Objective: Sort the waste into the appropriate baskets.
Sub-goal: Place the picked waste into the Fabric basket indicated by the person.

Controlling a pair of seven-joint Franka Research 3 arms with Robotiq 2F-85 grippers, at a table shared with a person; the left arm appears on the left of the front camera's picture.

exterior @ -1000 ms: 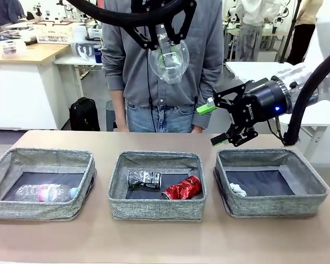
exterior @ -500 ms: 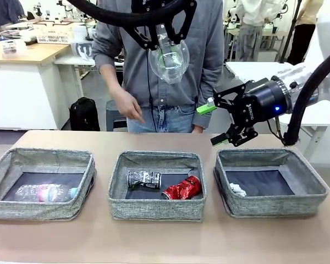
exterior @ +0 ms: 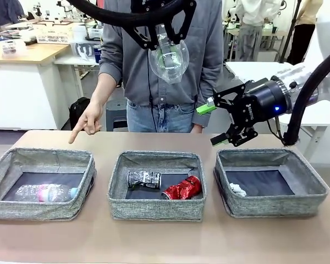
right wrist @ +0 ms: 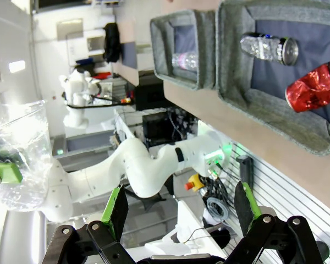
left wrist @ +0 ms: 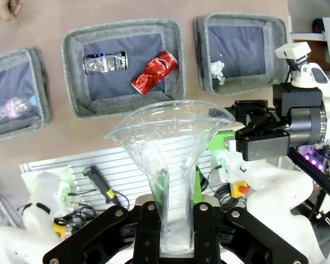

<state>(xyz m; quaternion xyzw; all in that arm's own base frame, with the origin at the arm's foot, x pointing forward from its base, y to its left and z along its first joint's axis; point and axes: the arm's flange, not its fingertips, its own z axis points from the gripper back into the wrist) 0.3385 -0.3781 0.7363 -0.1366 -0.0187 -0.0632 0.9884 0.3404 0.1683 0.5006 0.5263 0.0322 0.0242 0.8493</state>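
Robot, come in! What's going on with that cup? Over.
Left end effector shut on clear plastic cup, held high. Right end effector open. Person's hand points beside left basket.

We saw the person's hand (exterior: 87,124) come down and point toward the left basket (exterior: 41,184).

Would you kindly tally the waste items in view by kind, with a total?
Cans: 2, dark can and red can
Bottles: 1, bottle
Cups: 1, cup, held in the left tool
Paper wads: 1, wad
Total: 5
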